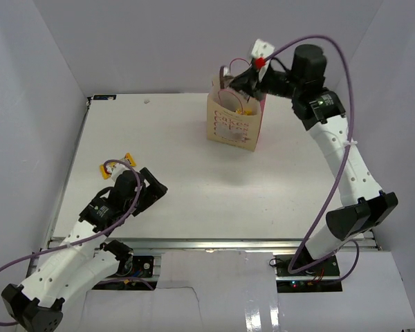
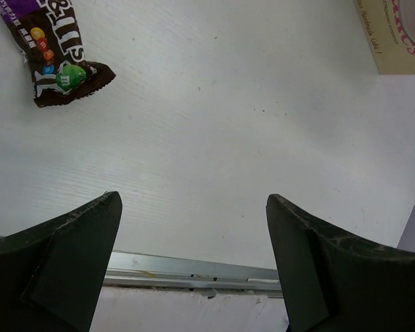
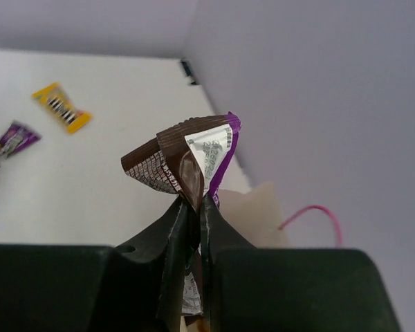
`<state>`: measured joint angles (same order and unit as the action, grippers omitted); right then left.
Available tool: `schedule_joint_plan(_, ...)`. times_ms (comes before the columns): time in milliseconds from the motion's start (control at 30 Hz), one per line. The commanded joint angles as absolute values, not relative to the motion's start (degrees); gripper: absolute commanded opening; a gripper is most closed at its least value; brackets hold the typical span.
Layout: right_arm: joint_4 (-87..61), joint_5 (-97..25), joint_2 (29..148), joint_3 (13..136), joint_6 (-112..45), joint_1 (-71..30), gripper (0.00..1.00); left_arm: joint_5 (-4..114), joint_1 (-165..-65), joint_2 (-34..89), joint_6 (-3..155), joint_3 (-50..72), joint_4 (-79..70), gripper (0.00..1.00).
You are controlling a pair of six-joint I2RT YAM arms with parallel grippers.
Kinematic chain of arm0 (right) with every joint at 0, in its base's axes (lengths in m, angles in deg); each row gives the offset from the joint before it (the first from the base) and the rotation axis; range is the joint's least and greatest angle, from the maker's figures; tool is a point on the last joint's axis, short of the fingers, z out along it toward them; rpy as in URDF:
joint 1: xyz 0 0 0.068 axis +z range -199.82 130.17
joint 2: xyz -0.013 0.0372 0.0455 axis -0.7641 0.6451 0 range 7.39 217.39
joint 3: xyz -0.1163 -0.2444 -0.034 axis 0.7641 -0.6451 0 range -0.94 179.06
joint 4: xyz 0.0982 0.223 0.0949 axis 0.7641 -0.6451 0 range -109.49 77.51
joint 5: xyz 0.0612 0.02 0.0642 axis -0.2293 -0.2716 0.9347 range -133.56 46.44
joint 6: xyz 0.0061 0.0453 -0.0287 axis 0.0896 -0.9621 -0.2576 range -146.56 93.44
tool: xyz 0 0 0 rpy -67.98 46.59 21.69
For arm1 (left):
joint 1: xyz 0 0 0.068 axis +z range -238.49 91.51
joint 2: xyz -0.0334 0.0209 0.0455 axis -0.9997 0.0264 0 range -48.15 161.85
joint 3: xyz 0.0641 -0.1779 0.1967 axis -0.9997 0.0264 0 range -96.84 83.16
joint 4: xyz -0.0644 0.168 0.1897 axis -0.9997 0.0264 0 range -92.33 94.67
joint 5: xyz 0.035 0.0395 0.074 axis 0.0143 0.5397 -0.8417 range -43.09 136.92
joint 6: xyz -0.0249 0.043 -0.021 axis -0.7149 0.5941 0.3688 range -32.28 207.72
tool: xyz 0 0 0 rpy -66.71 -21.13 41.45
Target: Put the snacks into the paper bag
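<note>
The cream paper bag (image 1: 233,124) with pink lettering stands upright at the back of the table. My right gripper (image 1: 234,81) hovers over its open top, shut on a small brown and purple candy packet (image 3: 191,158). The bag's rim (image 3: 263,207) and a pink handle (image 3: 311,211) lie just beyond the fingertips. Something yellow shows inside the bag (image 1: 245,107). My left gripper (image 2: 194,228) is open and empty, low over the table at the front left (image 1: 151,188). A brown M&M's packet (image 2: 59,52) lies ahead of it to the left. A yellow pack (image 1: 128,160) lies beside the left arm.
The right wrist view shows a yellow pack (image 3: 62,107) and a small purple packet (image 3: 10,142) lying on the table far from the bag. A corner of the bag (image 2: 401,34) shows in the left wrist view. White walls enclose the table; a metal rail (image 2: 194,273) runs along its near edge.
</note>
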<state>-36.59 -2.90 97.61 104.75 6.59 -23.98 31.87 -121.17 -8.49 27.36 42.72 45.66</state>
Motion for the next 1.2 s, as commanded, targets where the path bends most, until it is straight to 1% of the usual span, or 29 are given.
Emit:
schedule_joint_plan(0,-22.4,-7.3,99.6,112.0,-14.5,-29.9,0.08,33.4,-120.9,-6.4,29.8,42.1,41.1,0.96)
schedule_joint_plan(167,-17.9,-17.6,104.0,114.8,-18.2,-32.0,0.08,33.2,-120.9,-4.1,30.7,41.7,40.6,0.96)
schedule_joint_plan(367,-16.5,-19.8,109.4,113.6,-18.4,-32.4,0.08,33.1,-120.9,-1.8,30.4,41.2,40.3,0.96)
schedule_joint_plan(433,-16.4,-20.6,110.1,112.2,-18.1,-32.5,0.09,33.4,-120.9,-0.2,30.6,40.7,40.5,0.96)
schedule_joint_plan(467,-16.4,-21.0,110.4,111.6,-17.2,-32.5,0.11,33.4,-120.8,0.4,30.8,40.4,40.9,0.97)
schedule_joint_plan(500,-16.4,-21.2,110.5,110.9,-16.6,-32.5,0.17,33.4,-120.7,1.1,30.7,40.0,41.2,0.97)
schedule_joint_plan(567,-17.0,-21.4,110.3,109.2,-15.9,-32.7,0.23,33.8,-119.7,3.3,30.9,39.5,41.9,0.97)
schedule_joint_plan(600,-17.1,-21.1,110.1,108.7,-15.5,-32.9,0.29,34.4,-118.9,4.1,31.4,39.0,41.9,0.98)
schedule_joint_plan(667,-17.8,-20.7,108.9,107.0,-15.4,-33.3,0.35,37.0,-115.4,6.6,32.3,38.3,41.9,0.98)
schedule_joint_plan(700,-17.8,-20.1,108.5,106.4,-15.7,-33.5,0.41,37.7,-114.2,7.4,32.7,37.4,42.1,0.98)
schedule_joint_plan(800,-18.7,-18.1,105.9,104.3,-16.9,-34.7,0.49,38.0,-108.5,10.7,32.7,35.2,44.2,0.98)
schedule_joint_plan(933,-20.7,-11.8,100.7,99.6,-17.6,-39.0,0.54,34.7,-101.2,16.3,29.8,29.9,50.0,0.95)
schedule_joint_plan(967,-21.7,-10.0,98.1,96.3,-17.1,-39.8,0.56,34.1,-100.0,18.7,28.7,29.3,51.8,0.94)
schedule_joint_plan(1000,-22.9,-5.5,96.8,94.6,-16.1,-40.7,0.59,33.3,-99.1,19.9,28.7,28.8,52.1,0.93)
schedule_joint_plan(1033,-24.3,-3.9,95.5,92.8,-14.0,-41.9,0.60,32.9,-98.2,21.1,28.5,28.7,52.3,0.93)
schedule_joint_plan(1100,-26.5,-1.7,90.8,85.0,-12.2,-43.2,0.63,33.4,-95.3,24.9,28.5,28.3,51.9,0.88)
schedule_joint_plan(1133,-26.7,-1.3,88.9,81.7,-10.5,-43.6,0.63,33.9,-93.9,26.2,28.8,28.3,51.3,0.87)
schedule_joint_plan(1167,-26.7,-0.9,85.1,74.8,-9.7,-43.8,0.64,34.3,-93.4,27.5,30.2,28.2,49.3,0.86)
